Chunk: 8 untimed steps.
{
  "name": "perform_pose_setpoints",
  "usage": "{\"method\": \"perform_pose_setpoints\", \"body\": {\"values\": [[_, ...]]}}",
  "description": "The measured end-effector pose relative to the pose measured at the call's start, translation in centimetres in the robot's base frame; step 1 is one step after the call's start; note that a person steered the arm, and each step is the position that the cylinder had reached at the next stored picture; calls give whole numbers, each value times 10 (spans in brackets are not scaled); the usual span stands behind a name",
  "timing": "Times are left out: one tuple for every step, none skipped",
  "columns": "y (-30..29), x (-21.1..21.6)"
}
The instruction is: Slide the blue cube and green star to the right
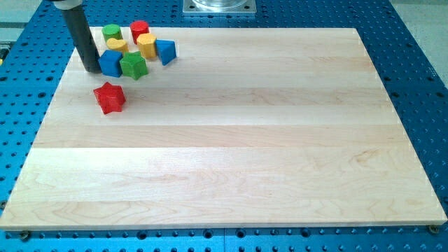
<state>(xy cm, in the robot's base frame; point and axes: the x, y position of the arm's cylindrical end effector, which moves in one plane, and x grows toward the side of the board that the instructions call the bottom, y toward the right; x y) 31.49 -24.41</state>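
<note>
The blue cube (110, 62) sits near the board's top left, touching the green star (133, 66) on its right. My tip (92, 68) is down on the board right against the blue cube's left side. The dark rod rises from there up and to the view's left.
Behind the pair are a green block (112, 32), a red block (140, 30), a yellow block (116, 46), a yellow block (147, 45) and a blue triangular block (166, 51). A red star (109, 97) lies below them. The wooden board (231, 140) lies on a blue perforated table.
</note>
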Motion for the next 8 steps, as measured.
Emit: {"method": "perform_pose_setpoints", "body": {"values": [[0, 0], [-1, 1], [-1, 6], [29, 11], [54, 12], [64, -8], [85, -6], [148, 12]]}}
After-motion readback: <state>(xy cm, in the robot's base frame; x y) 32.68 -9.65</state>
